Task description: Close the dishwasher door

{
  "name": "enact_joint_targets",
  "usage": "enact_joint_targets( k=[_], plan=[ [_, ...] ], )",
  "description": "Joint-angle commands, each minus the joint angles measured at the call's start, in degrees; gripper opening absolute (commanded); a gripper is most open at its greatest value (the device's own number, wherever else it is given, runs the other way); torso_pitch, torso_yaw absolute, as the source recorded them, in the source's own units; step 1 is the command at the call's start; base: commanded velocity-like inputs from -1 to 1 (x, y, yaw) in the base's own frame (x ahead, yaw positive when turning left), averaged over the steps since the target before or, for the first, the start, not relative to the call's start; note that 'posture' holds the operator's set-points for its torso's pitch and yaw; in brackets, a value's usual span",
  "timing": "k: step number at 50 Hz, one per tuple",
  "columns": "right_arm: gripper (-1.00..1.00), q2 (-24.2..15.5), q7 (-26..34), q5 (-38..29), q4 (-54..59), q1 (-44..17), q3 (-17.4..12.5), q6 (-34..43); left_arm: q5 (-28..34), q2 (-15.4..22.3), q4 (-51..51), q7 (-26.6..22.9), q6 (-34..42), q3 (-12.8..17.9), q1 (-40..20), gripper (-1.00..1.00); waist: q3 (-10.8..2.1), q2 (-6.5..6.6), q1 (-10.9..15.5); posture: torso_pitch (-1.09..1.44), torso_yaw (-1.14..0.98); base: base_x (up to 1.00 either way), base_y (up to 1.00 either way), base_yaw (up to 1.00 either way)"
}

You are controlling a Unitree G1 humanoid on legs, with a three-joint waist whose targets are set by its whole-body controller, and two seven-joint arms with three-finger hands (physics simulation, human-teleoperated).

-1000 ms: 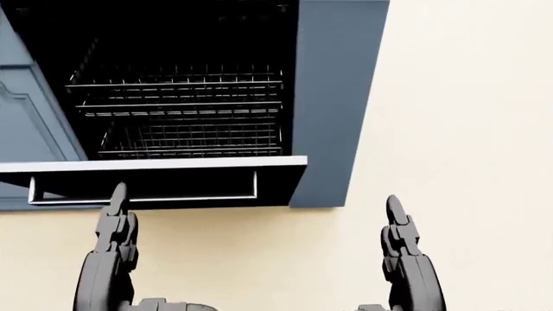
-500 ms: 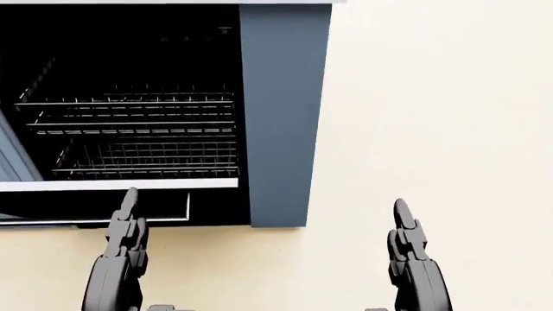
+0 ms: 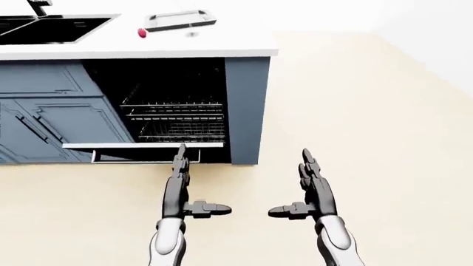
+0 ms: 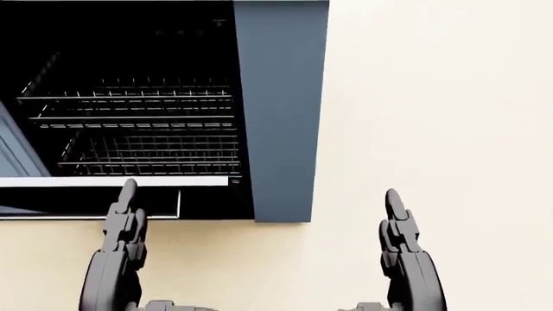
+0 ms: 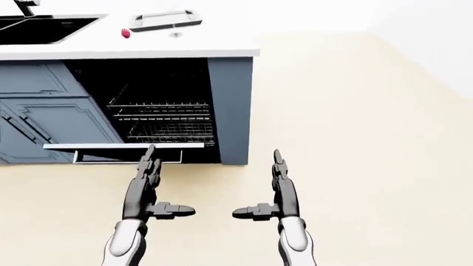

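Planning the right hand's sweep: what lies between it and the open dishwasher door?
Only bare floor in the left-eye view; the left hand already reaches the door.

Your camera has moved, so the whole head view has shifted: a second ago the dishwasher's end panel (image 4: 281,110) sat further right, with its lower edge higher; it slid left, and since half a second ago it has barely drifted, a touch up. The cabinet front that filled the left of the view has nearly slipped out. The door (image 4: 112,182) edge now stops short of the panel, with less of it showing. Your left hand (image 4: 121,227) has risen slightly, its fingertip now touching the door edge in the view. Your right hand (image 4: 402,249) went down a little, then back up, fingers straight as before.
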Motion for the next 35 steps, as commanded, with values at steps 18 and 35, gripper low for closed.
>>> enact_joint_targets(
  k=[18,35],
  plan=[
    [1.0,0.3,0.3,0.1,-2.4,0.2,0.7,-1.3,-0.1,0.2,-1.1,0.2,-1.4,0.3,-0.4,1.0,-2.81,-2.03,1.0,0.0,0.0,0.0,-0.38,0.0],
    [1.0,0.3,0.1,0.0,-2.2,-0.4,0.8,-0.5,0.0,0.2,-0.7,0.2,-1.5,0.2,-0.5,1.0,-2.18,0.45,1.8,0.0,0.0,0.0,-0.4,0.0]
  ],
)
